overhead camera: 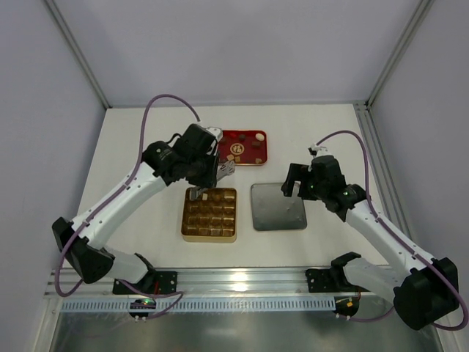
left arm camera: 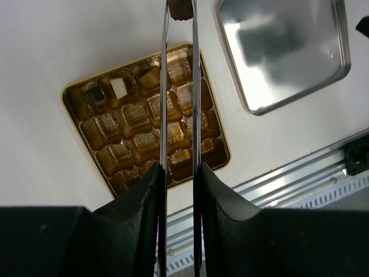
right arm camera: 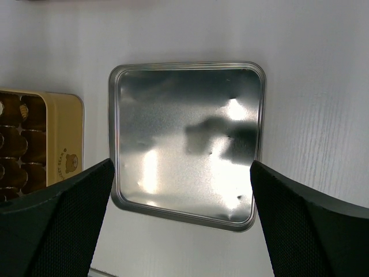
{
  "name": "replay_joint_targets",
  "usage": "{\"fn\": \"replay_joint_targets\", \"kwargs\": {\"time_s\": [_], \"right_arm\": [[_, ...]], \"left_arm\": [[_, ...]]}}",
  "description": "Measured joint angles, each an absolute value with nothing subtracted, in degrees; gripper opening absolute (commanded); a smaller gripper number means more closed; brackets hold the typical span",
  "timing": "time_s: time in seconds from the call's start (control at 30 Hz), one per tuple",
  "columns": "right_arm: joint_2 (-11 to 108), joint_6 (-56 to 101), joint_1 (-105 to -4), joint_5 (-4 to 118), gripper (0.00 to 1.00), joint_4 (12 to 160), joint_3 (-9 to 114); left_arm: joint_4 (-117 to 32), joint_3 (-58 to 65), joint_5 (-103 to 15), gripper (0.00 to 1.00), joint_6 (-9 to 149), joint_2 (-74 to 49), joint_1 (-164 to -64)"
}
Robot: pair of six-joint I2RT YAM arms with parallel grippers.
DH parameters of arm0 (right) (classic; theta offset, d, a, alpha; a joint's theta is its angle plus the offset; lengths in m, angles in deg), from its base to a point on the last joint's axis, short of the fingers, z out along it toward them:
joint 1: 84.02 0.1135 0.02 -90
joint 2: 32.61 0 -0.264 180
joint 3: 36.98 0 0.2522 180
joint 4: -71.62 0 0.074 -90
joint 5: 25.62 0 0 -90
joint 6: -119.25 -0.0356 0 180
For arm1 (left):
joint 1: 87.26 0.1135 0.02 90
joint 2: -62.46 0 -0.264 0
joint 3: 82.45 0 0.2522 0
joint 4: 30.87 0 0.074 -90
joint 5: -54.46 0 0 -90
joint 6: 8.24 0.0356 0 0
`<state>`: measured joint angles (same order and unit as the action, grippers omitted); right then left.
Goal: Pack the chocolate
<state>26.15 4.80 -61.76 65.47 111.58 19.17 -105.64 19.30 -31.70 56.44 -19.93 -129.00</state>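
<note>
My left gripper [overhead camera: 218, 171] [left arm camera: 180, 173] is shut on long metal tweezers [left arm camera: 164, 86]. A dark brown chocolate [left arm camera: 180, 8] is pinched between the tweezer tips, which hang just beyond the far right corner of the gold gridded box [overhead camera: 209, 237] [left arm camera: 114, 157]. A cream-white piece [left arm camera: 119, 88], a brown ribbed piece and a dark piece [left arm camera: 92, 96] lie in cells of the box; the other visible cells look empty. More chocolate [overhead camera: 258, 136] lies on the red tray [overhead camera: 249, 152] behind the box. My right gripper [overhead camera: 292, 188] [right arm camera: 181, 167] is open and holds nothing, above the silver tin lid [overhead camera: 278, 207] [right arm camera: 187, 138].
The silver lid [left arm camera: 285, 52] lies flat just right of the gold box [right arm camera: 63, 138], with a narrow strip of white table between them. An aluminium rail [overhead camera: 242, 279] runs along the near edge. White walls enclose the table on three sides.
</note>
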Motion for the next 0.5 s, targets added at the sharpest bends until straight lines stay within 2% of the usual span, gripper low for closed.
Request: {"fn": "replay_joint_targets", "kwargs": {"time_s": [0.2,0.5], "right_arm": [[26.3,3.6,-61.8,65.3,1.0,110.4,18.4],[26.2,3.2,-61.8,65.2,1.0,110.4,17.9]], "left_arm": [[-105.2,10.8,-33.9,0.28,55.0,-13.6,-130.5],[-103.1,2.9,-36.2,0.32,53.4,-12.0,-132.2]]}}
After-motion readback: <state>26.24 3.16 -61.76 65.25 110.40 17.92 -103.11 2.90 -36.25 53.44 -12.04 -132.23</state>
